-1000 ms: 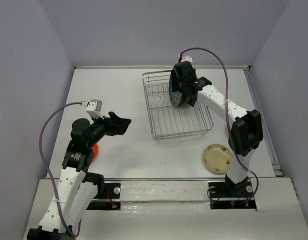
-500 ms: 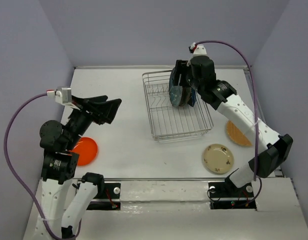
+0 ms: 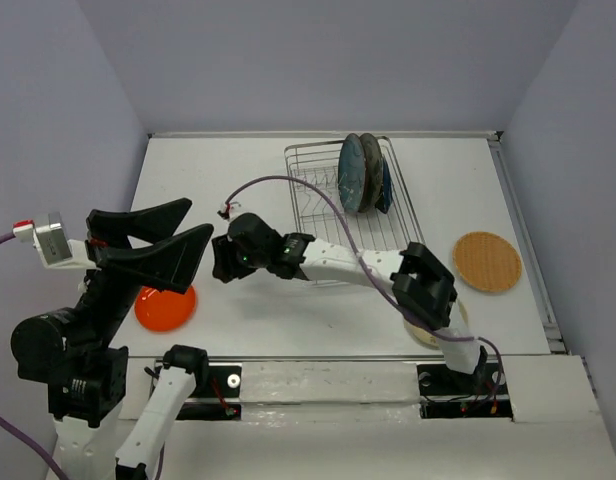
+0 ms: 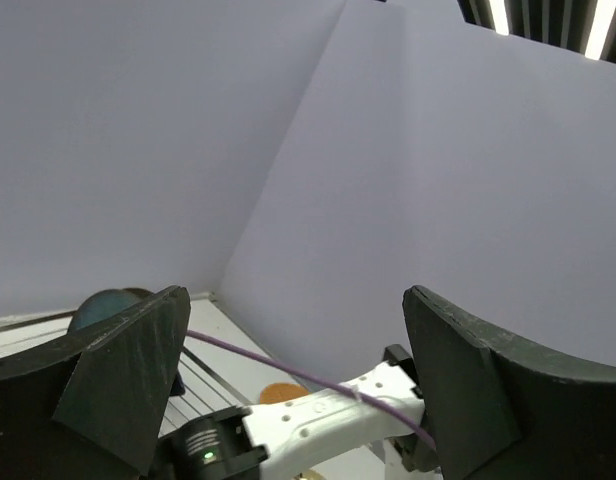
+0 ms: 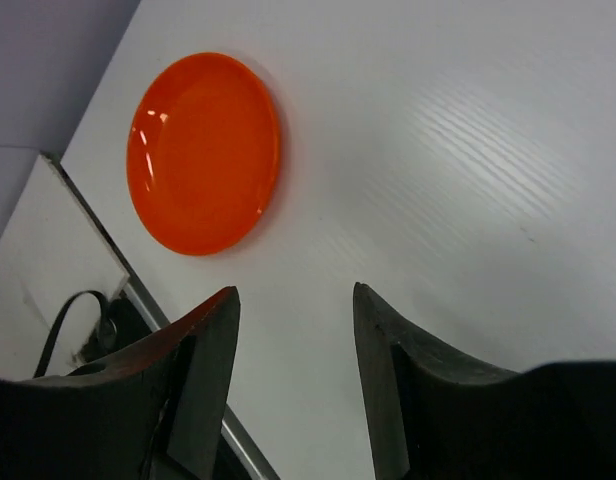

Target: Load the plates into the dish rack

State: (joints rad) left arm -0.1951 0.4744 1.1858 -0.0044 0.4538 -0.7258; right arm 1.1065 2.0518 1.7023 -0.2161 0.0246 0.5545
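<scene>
While the right gripper (image 5: 295,293) gapes empty over the table near the orange plate (image 5: 203,150), the left gripper (image 4: 295,295) hangs raised, jaws wide.

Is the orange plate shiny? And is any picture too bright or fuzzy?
Right wrist view: the orange plate shows little white glints, and the close claw fingers look slightly soft. Left wrist view: ceiling lights glare in the top right corner. Top external view: even light, nothing fuzzy.
</scene>
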